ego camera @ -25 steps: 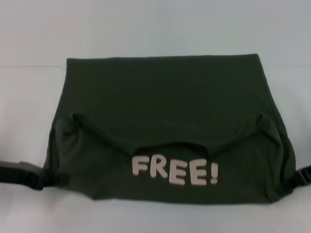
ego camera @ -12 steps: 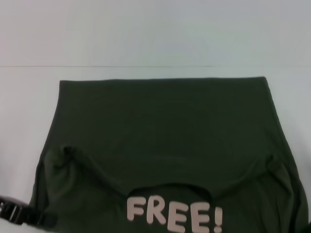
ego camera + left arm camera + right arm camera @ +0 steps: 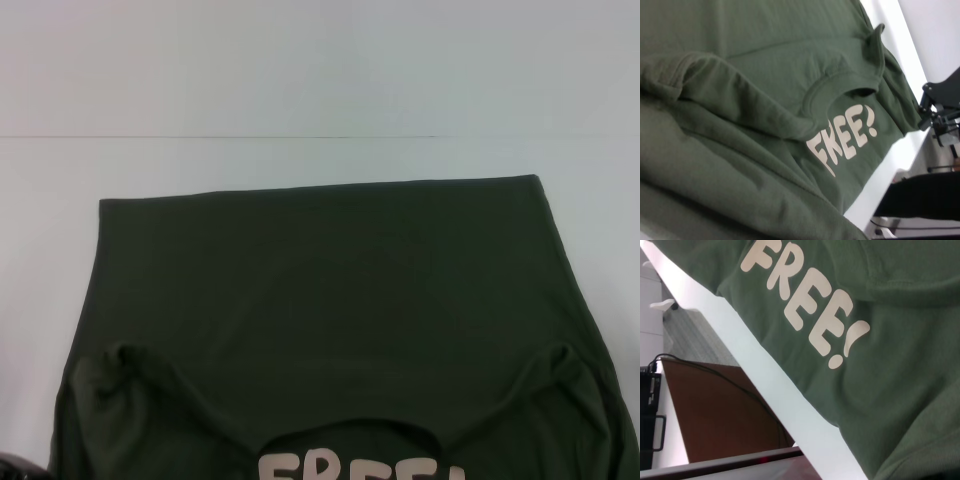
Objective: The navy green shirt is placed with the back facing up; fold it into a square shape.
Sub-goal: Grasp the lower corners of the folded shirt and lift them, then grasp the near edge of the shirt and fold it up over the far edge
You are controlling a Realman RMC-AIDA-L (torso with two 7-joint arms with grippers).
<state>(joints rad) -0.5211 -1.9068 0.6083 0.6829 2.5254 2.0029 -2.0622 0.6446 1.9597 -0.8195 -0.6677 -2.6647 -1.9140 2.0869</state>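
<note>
1. The jaws of both arms could not be read: neither wrist view showed its own, and the head view showed neither, so whether they held cloth cannot be told.
2. The right gripper appeared in the left wrist view at the right edge, by the shirt's far corner; its grip was unclear.
3. The navy green shirt filled the lower half of the head view on the white surface, straight fold edge at top.
4. Its collar lay doubled over the body, baring the "FREE!" print, probably to shorten the shirt toward a square.
</note>
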